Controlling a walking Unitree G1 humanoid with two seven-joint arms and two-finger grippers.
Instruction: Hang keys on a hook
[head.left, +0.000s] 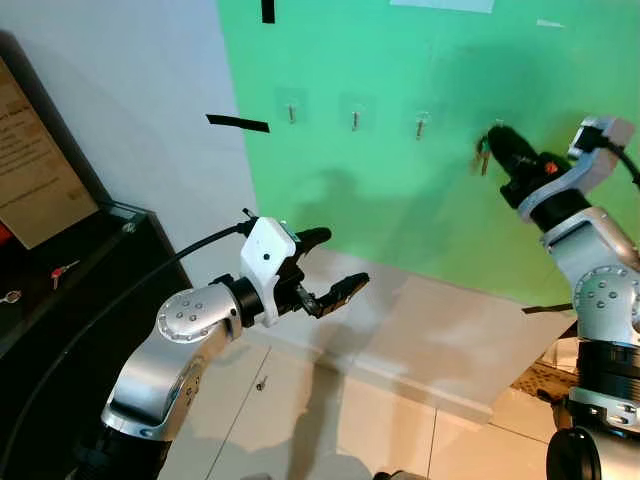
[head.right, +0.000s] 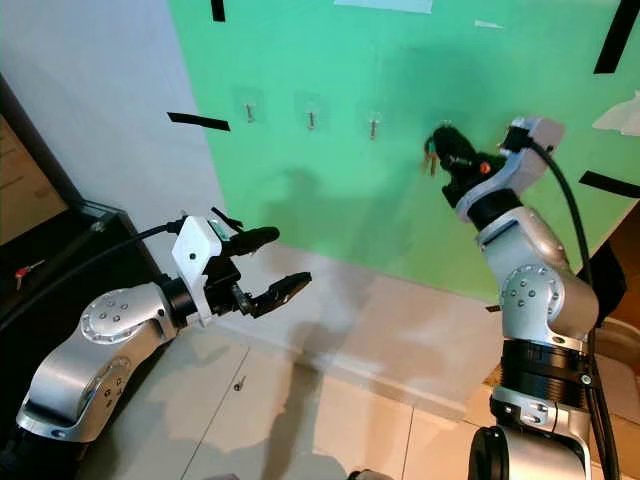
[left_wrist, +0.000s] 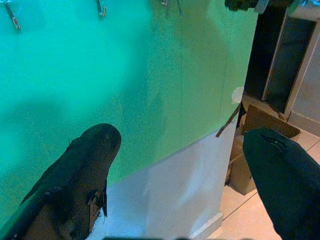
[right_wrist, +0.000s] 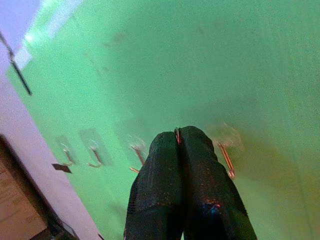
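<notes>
Nearest, the left gripper (head.left: 335, 268) hovers with its fingers wide apart, holding nothing. Farther off on the right, the right gripper (head.right: 443, 143) is clamped on the keys (head.right: 430, 162), which dangle just beside the fourth hook (right_wrist: 226, 160) on the green wall (head.left: 400, 210). The bunch looks light, hard and apt to swing, so the ring seems the best place to pinch it.
</notes>
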